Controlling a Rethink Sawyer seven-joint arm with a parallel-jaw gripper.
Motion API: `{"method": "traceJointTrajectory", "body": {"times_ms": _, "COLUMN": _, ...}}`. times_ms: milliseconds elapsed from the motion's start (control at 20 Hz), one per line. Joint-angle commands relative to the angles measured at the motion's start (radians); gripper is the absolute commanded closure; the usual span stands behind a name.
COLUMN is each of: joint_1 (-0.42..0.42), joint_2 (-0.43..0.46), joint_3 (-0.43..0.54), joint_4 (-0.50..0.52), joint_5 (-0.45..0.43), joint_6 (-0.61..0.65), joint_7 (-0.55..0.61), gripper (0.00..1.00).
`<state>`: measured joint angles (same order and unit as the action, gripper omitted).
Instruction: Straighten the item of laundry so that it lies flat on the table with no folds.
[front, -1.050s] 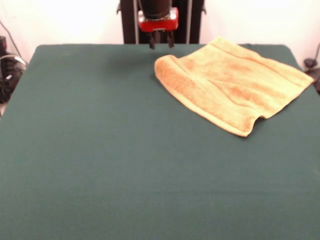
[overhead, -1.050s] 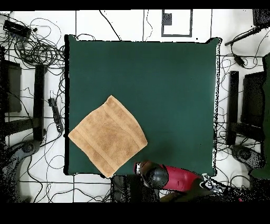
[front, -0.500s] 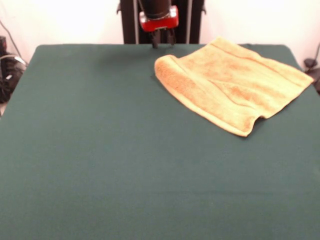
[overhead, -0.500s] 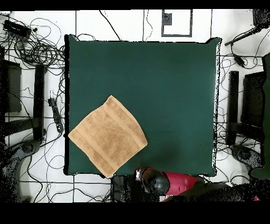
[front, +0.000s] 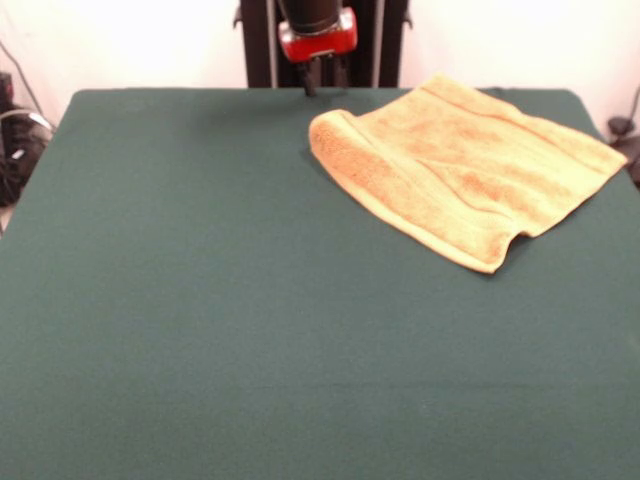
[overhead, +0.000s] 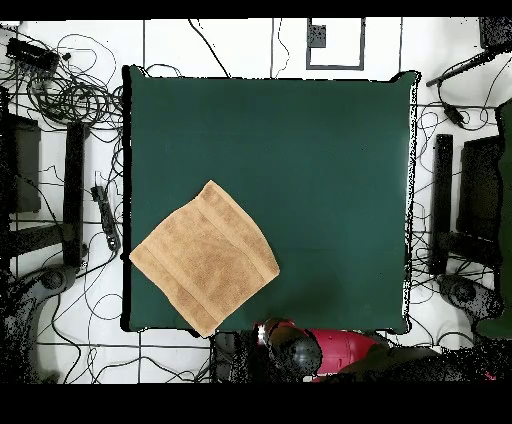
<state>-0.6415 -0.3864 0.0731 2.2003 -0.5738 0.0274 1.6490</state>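
Observation:
The item of laundry (front: 465, 165), a golden-orange towel, lies spread diamond-wise at the far right of the table (front: 200, 300). Its left edge is rolled over into a thick fold, and its near corner lifts in a small wrinkle. In the overhead view the towel (overhead: 205, 258) sits at the lower left of the green table (overhead: 330, 160), with two corners reaching the table's edges. My gripper (front: 324, 78) hangs open above the far table edge, just behind the towel's folded corner, holding nothing. From overhead only the red and black arm (overhead: 300, 350) shows.
Loose cables (overhead: 70, 95) and black stands (overhead: 440, 200) ring the table on the floor. Dark equipment (front: 15, 140) sits beside the table's left edge. The pedestal's black posts (front: 260, 45) rise behind the gripper.
The gripper has drawn back a little toward the far table edge, away from the towel. The towel has not moved.

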Motion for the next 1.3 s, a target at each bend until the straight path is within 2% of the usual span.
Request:
{"method": "traceJointTrajectory", "body": {"times_ms": 50, "joint_1": 0.023, "joint_2": 0.175, "joint_3": -0.03, "joint_4": -0.173, "joint_5": -0.039, "joint_6": -0.009, "joint_7": 0.088, "gripper": 0.0}}
{"method": "traceJointTrajectory", "body": {"times_ms": 450, "joint_1": 0.005, "joint_2": 0.125, "joint_3": -0.08, "joint_4": -0.087, "joint_5": -0.041, "joint_6": 0.02, "joint_7": 0.102, "gripper": 0.0}}
{"method": "traceJointTrajectory", "body": {"times_ms": 750, "joint_1": 0.02, "joint_2": 0.038, "joint_3": -0.072, "joint_4": -0.089, "joint_5": -0.01, "joint_6": 0.068, "joint_7": 0.089, "gripper": 0.0}}
{"method": "traceJointTrajectory", "body": {"times_ms": 900, "joint_1": 0.029, "joint_2": -0.045, "joint_3": -0.078, "joint_4": -0.068, "joint_5": 0.012, "joint_6": 0.126, "joint_7": 0.081, "gripper": 0.0}}
{"method": "traceJointTrajectory", "body": {"times_ms": 1100, "joint_1": 0.008, "joint_2": -0.252, "joint_3": -0.044, "joint_4": 0.015, "joint_5": 0.041, "joint_6": 0.259, "joint_7": 0.028, "gripper": 0.0}}
{"method": "traceJointTrajectory", "body": {"times_ms": 1300, "joint_1": 0.013, "joint_2": -0.336, "joint_3": -0.033, "joint_4": 0.022, "joint_5": 0.059, "joint_6": 0.335, "joint_7": 0.031, "gripper": 0.0}}
